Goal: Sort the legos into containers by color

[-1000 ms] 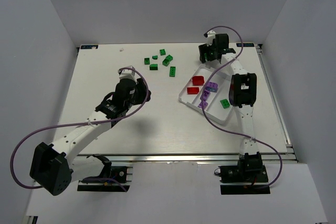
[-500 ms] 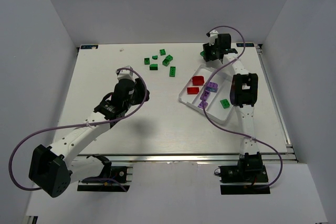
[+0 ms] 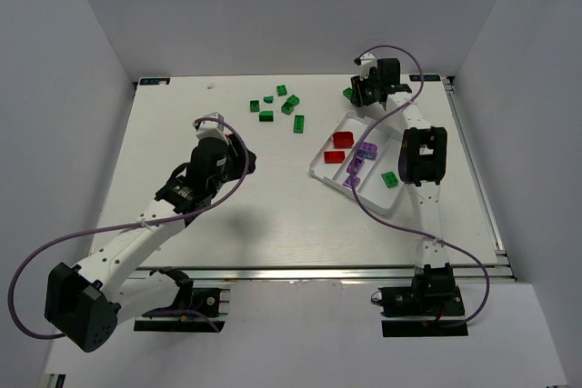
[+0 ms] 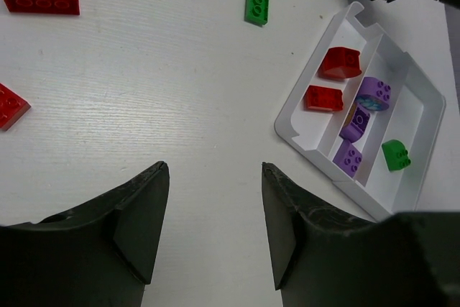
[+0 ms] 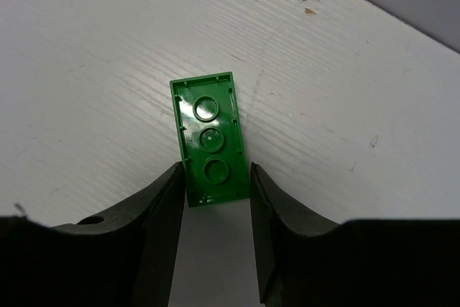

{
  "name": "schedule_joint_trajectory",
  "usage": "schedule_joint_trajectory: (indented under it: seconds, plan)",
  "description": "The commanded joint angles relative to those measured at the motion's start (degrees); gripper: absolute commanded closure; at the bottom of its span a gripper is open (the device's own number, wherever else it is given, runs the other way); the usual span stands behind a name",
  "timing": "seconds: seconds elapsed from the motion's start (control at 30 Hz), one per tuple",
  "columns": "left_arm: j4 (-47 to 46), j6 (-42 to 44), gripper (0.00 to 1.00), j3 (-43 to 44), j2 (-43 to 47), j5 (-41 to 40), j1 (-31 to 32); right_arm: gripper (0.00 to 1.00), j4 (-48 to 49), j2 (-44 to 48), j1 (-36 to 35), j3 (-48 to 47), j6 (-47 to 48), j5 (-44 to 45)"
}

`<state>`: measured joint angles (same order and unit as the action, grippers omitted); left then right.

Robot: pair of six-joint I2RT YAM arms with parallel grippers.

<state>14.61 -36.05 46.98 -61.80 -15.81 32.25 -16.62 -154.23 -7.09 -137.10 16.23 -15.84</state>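
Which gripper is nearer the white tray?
Right. The right gripper sits just past the far corner of the tray, pinching a green brick; the left gripper hovers well to its left.

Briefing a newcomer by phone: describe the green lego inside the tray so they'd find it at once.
On the table, find the white tray beside the right arm. In its compartment nearest that arm lies one green lego, alone; the other compartments hold red legos and purple legos.

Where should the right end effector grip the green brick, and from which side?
By its two long sides, coming in at a slant. The green brick lies flat, hollow side up, and its narrow width fits between the fingers of the right end effector.
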Motion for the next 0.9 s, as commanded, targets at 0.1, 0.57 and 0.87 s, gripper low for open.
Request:
schedule_joint_trajectory:
  seconds: [0.1, 0.57, 0.87]
  plan:
    - [-0.3, -0.9, 0.36, -1.6, 4.1, -1.2, 0.1, 1.0, 3.4, 8.9, 0.2, 3.4, 0.4, -5.4]
    - [-2.5, 1.5, 0.34, -3.0, 7.1, -1.5, 0.0, 1.0, 4.9, 44.0, 3.7, 40.3, -6.0, -13.1]
    - [-3.7, 3.1, 0.32, -3.6, 7.3, -1.2, -0.2, 1.0, -4.3, 63.3, 9.8, 63.3, -0.1, -13.7]
